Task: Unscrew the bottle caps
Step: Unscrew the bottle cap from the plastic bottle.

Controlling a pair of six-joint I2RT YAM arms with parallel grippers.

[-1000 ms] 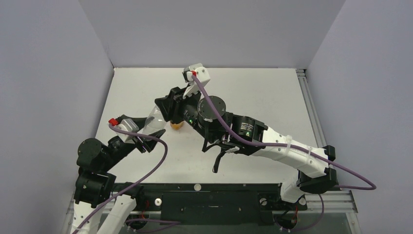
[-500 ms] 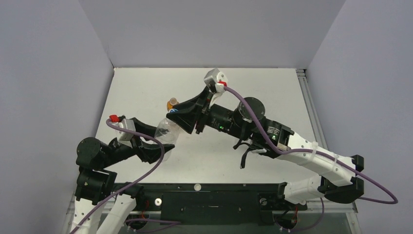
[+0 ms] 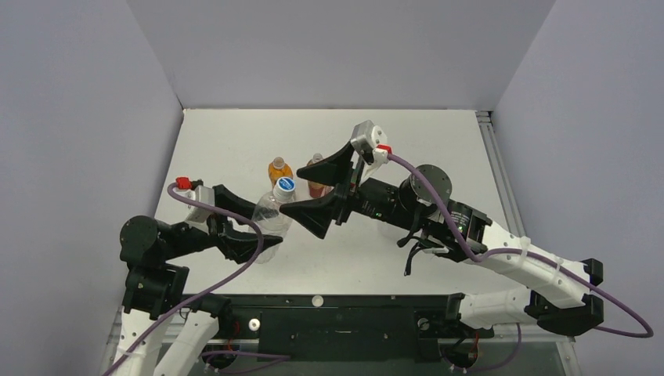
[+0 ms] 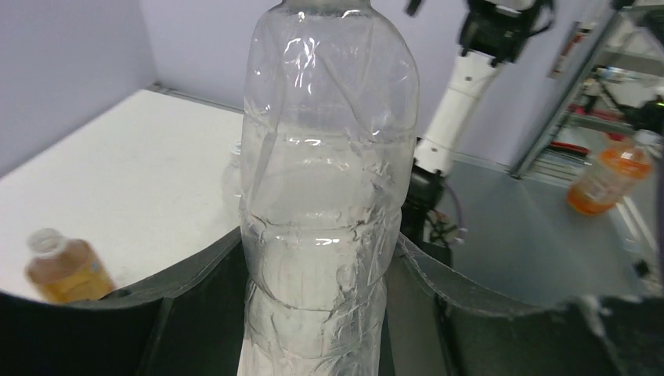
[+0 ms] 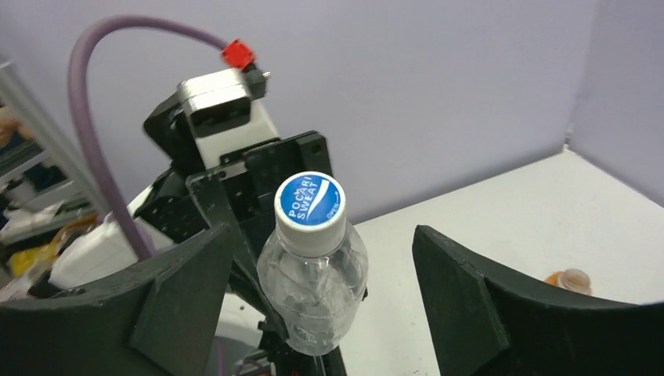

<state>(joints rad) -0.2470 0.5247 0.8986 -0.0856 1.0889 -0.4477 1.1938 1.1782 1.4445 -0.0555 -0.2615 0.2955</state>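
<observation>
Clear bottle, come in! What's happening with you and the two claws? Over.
Left gripper shut on clear bottle. Right gripper open around blue cap, not touching. Cap on. Reddish-brown bottle on the table.

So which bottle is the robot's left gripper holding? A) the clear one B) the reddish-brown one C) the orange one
A: in the left wrist view, the left gripper has a finger pressed against each side of the clear bottle.

The white table (image 3: 438, 141) bears an orange bottle (image 3: 277, 170) and a reddish-brown bottle (image 3: 314, 188), upright, side by side.
</observation>
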